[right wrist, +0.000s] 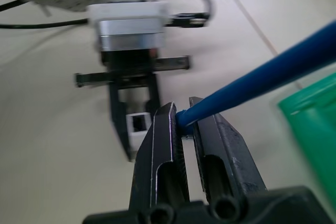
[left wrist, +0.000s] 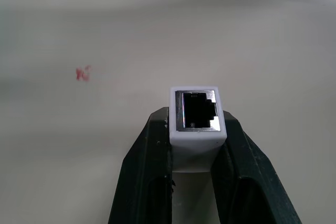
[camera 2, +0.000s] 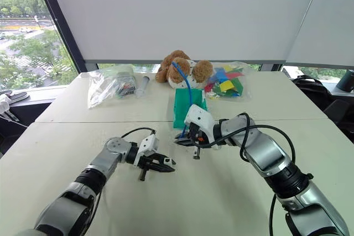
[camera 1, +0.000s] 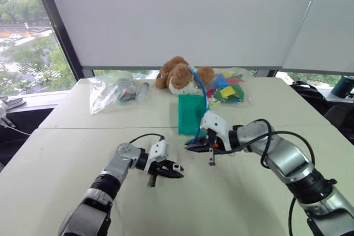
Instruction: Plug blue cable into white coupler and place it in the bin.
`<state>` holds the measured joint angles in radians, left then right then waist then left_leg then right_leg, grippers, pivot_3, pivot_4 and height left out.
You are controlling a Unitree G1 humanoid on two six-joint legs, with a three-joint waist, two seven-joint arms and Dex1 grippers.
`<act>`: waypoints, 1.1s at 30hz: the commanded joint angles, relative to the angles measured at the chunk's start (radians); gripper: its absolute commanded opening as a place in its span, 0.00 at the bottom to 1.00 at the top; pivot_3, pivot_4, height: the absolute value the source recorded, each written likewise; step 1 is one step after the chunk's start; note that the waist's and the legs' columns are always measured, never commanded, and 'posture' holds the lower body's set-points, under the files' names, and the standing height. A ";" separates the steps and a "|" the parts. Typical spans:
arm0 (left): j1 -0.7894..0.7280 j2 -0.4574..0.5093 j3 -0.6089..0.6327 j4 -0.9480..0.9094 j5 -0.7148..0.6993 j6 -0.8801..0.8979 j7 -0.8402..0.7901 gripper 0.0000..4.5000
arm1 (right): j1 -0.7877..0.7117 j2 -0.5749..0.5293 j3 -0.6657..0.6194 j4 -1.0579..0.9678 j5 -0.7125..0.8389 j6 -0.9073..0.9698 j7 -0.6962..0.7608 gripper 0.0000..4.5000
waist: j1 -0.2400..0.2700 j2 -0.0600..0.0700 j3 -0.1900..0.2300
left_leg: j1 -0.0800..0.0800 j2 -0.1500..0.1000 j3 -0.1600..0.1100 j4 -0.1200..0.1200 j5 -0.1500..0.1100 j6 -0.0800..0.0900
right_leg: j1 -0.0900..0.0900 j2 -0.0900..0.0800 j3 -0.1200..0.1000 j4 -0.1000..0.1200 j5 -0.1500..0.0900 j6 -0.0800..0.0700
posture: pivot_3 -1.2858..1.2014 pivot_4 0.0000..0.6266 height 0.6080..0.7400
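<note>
Between the left gripper's (left wrist: 198, 150) jaws sits the coupler (left wrist: 198, 121), clamped, socket outward. Facing it, the right gripper (right wrist: 184, 124) pinches the cable (right wrist: 262, 80) near its plug. Mating is at hand; next, align plug with socket. Behind them stands the bin (camera 1: 192, 113); a toy dog (camera 1: 180, 74) and bags (camera 1: 110, 89) lie beyond it, clear of the table's (camera 1: 232, 203) work area.
</note>
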<state>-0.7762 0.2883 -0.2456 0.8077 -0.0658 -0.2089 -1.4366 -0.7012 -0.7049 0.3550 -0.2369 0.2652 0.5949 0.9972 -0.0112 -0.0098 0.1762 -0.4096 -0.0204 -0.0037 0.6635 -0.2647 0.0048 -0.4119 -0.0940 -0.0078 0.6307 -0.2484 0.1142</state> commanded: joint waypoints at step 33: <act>-0.053 -0.035 -0.028 0.101 0.074 -0.091 0.014 0.09 | 0.007 0.090 0.091 0.092 -0.201 -0.121 0.117 0.00 | 0.002 0.000 0.000 | 0.000 0.000 -0.001 0.002 0.000 0.000 | 0.001 0.000 0.000 0.000 0.000 0.000 | 0.52 0.24 1.00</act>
<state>-0.8289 0.2548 -0.2627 0.9003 -0.0074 -0.2951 -1.4259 -0.6817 -0.6046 0.4376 -0.1298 0.0804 0.4749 1.1047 -0.0096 -0.0098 0.1760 -0.4092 -0.0206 -0.0044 0.6650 -0.2647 0.0047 -0.4109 -0.0942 -0.0079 0.6312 -0.2483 0.1142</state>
